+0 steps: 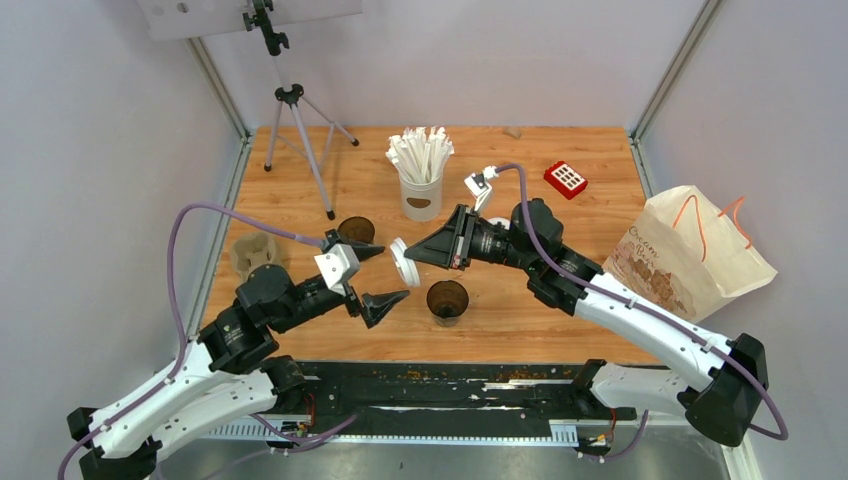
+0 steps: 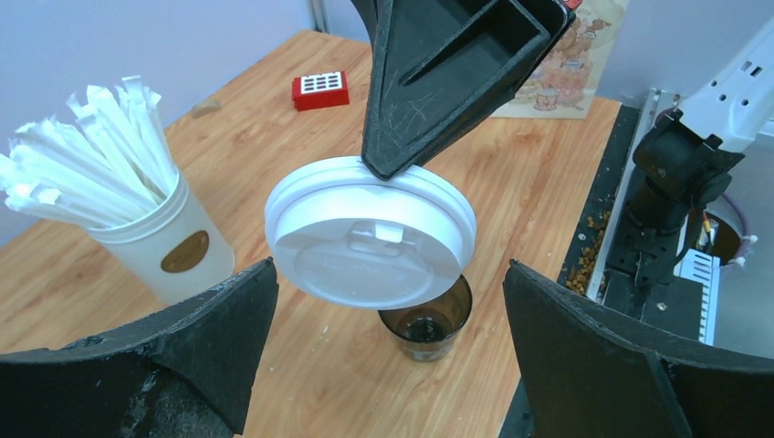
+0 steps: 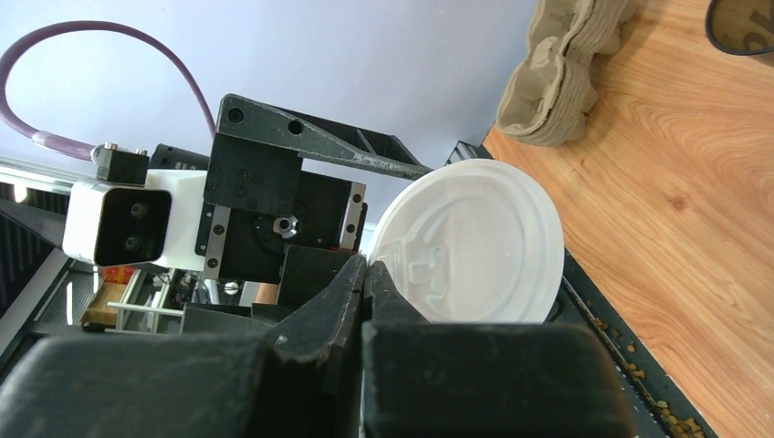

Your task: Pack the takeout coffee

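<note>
While our right gripper (image 1: 415, 254) clamps the white lid (image 2: 370, 233) by its rim, aloft near the open cup (image 1: 447, 300) toward the worktop's (image 1: 560, 230) front, our left gripper (image 1: 390, 272) gapes empty; the lid looks light and bendy, so hold the rim gently.

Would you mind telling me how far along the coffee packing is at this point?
Done: little yet. The near dark brown plastic cup and the far dark brown plastic cup both stand lidless on the wooden table, outside the beige pulp carrier. In hand: the right fingers pinch a round white plastic lid by its rim, close to the near cup. Left: lidding both cups, then packing them.
</note>
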`<state>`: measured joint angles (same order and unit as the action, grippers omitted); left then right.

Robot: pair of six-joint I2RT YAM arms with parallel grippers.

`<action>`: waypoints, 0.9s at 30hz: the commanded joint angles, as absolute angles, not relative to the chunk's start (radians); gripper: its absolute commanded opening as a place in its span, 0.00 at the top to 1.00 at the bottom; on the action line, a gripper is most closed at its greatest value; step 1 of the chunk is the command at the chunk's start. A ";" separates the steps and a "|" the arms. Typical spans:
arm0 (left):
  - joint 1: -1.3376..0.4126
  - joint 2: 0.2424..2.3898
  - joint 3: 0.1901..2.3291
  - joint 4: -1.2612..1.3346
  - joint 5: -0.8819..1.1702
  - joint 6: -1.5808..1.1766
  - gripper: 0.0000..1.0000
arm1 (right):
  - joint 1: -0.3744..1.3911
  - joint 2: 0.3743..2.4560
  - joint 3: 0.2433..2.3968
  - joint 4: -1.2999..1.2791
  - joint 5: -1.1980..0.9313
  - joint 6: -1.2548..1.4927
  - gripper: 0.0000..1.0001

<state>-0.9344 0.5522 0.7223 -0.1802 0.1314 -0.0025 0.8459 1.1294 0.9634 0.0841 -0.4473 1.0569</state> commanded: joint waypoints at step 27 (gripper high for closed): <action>-0.937 0.601 0.747 -0.097 0.174 0.132 0.15 | 0.863 1.074 0.919 0.181 -0.487 1.095 1.00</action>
